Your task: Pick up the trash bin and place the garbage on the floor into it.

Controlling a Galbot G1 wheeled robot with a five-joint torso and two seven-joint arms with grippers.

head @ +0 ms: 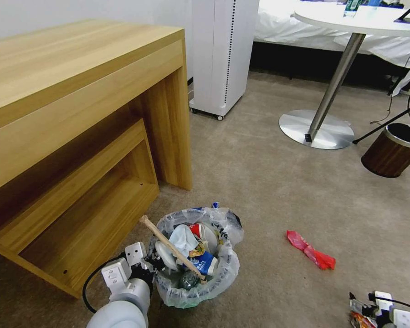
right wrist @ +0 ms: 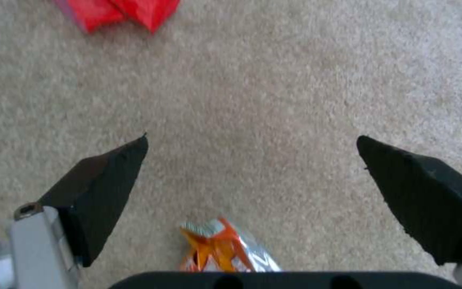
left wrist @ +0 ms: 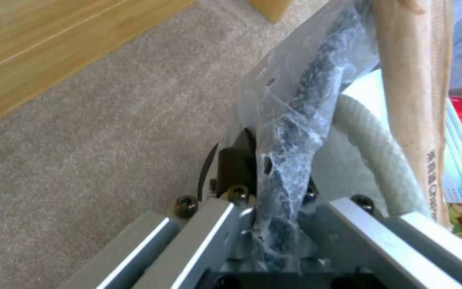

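Note:
The trash bin [head: 197, 269], dark with a whitish plastic liner, stands on the carpet beside the desk. It holds a wooden stick [head: 171, 248], a white slipper, a red cup and a blue-white carton [head: 204, 262]. My left gripper [head: 154, 266] is shut on the bin's near-left rim; the left wrist view shows the gripper [left wrist: 271, 180] pinching the lined rim [left wrist: 317, 80], with the stick [left wrist: 413, 100] just inside. A red wrapper [head: 310, 249] [right wrist: 118, 12] lies on the floor to the bin's right. My right gripper [head: 376, 312] [right wrist: 252, 138] hovers open over an orange wrapper [right wrist: 223, 249].
A wooden desk [head: 77, 91] with a low shelf stands close on the left. A white cabinet on castors [head: 223, 54], a round table's chrome base [head: 316, 130] and a brown wood-grain bin [head: 393, 150] stand farther off. Open carpet lies between them.

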